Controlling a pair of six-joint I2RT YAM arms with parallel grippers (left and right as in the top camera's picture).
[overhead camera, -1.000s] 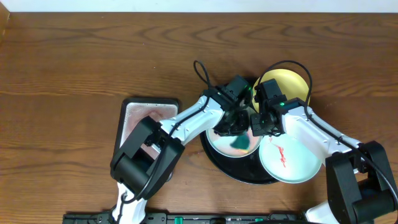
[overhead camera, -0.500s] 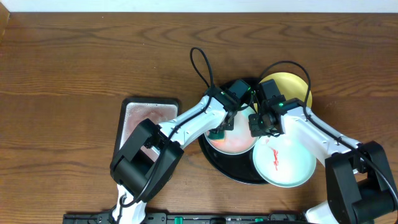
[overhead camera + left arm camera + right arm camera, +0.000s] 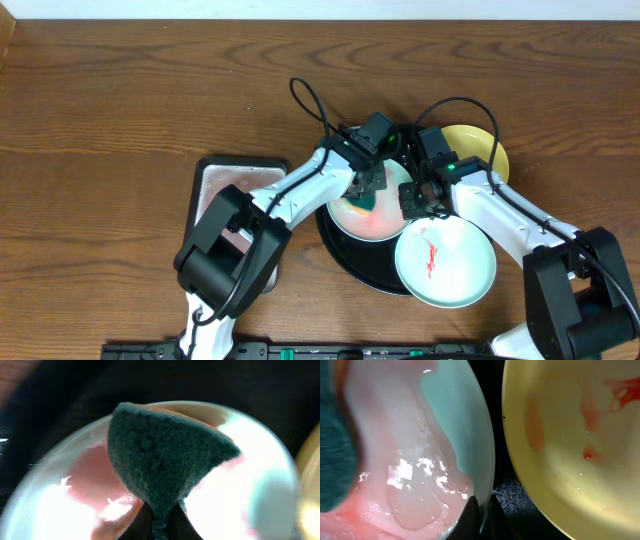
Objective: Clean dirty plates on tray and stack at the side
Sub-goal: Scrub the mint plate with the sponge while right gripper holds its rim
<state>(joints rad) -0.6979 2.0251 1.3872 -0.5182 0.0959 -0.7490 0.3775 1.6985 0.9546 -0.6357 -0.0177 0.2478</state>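
A pale blue-green plate [image 3: 372,212], smeared pink and wet, lies on the black tray [image 3: 345,255]. My left gripper [image 3: 368,186] is shut on a green sponge [image 3: 160,455] pressed onto this plate [image 3: 250,500]. My right gripper [image 3: 414,196] is shut on the plate's right rim [image 3: 481,502]. A second pale blue-green plate [image 3: 446,264] with a red sauce streak rests on the tray's front right edge. The yellow plate [image 3: 484,150] sits at the back right, with red smears in the right wrist view [image 3: 570,435].
A rectangular silvery metal pan [image 3: 228,188] with pinkish liquid stands left of the tray. Dark wood-grain tabletop [image 3: 130,100] spreads to the left and back. Cables arch above both wrists near the tray's far edge.
My left gripper has swept the sponge across the plate, first left and then toward the back. The sauce has spread into a pink film. The streaked front plate has shifted slightly left.
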